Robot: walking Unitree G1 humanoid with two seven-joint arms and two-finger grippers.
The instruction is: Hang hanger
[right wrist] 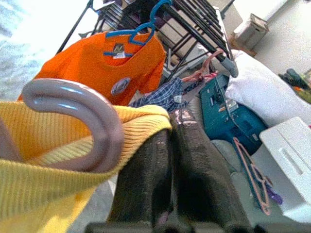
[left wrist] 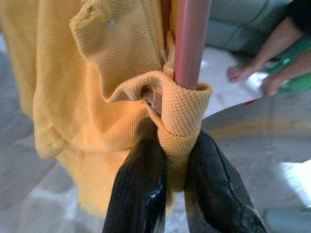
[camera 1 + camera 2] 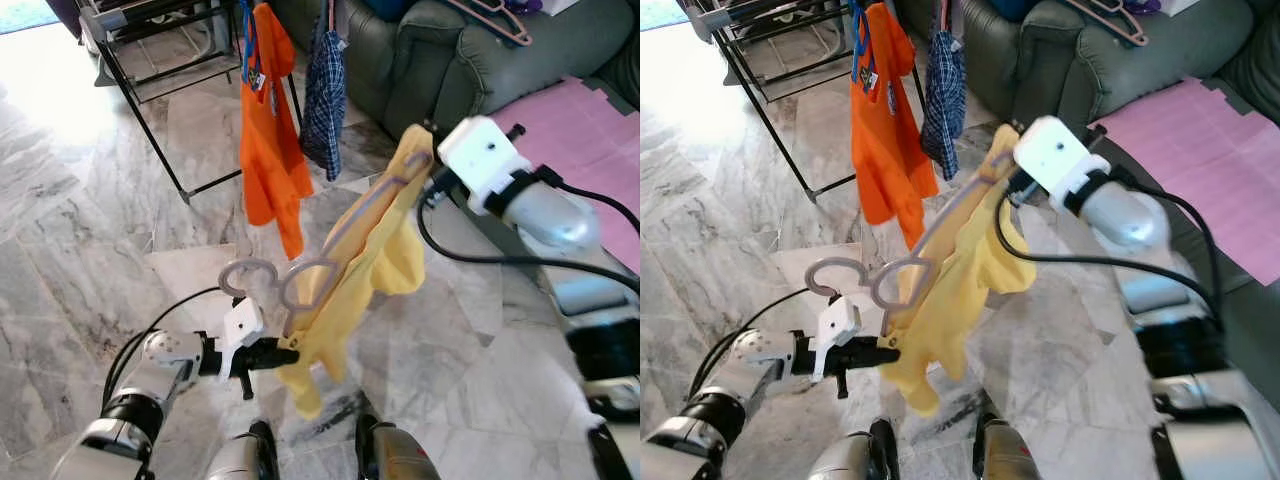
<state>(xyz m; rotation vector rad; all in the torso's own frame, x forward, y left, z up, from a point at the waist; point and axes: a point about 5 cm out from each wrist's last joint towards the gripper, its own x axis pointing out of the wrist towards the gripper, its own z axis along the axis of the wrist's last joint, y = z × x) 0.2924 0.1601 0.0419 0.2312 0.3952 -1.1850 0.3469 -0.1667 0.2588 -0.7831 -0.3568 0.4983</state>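
A yellow shirt (image 3: 375, 260) hangs on a mauve hanger (image 3: 362, 208) that is held slanting in the air between my two grippers, with its hook (image 3: 247, 273) pointing left. My left gripper (image 3: 285, 352) is low on the left. In the left wrist view its fingers (image 2: 141, 179) are shut on yellow fabric wrapped around the hanger's end (image 2: 190, 43). My right gripper (image 3: 428, 172) is higher, at the shirt's upper end. The right wrist view shows its fingers (image 1: 194, 165) shut on the shirt's edge beside the hanger's curved bar (image 1: 82, 104).
A black drying rack (image 3: 150, 60) stands ahead on the left. An orange shirt (image 3: 270, 150) on a blue hanger and a blue plaid garment (image 3: 322, 100) hang from it. A dark green sofa (image 3: 430, 60) and pink mat (image 3: 590, 140) lie to the right. A person's feet (image 2: 243, 73) are nearby.
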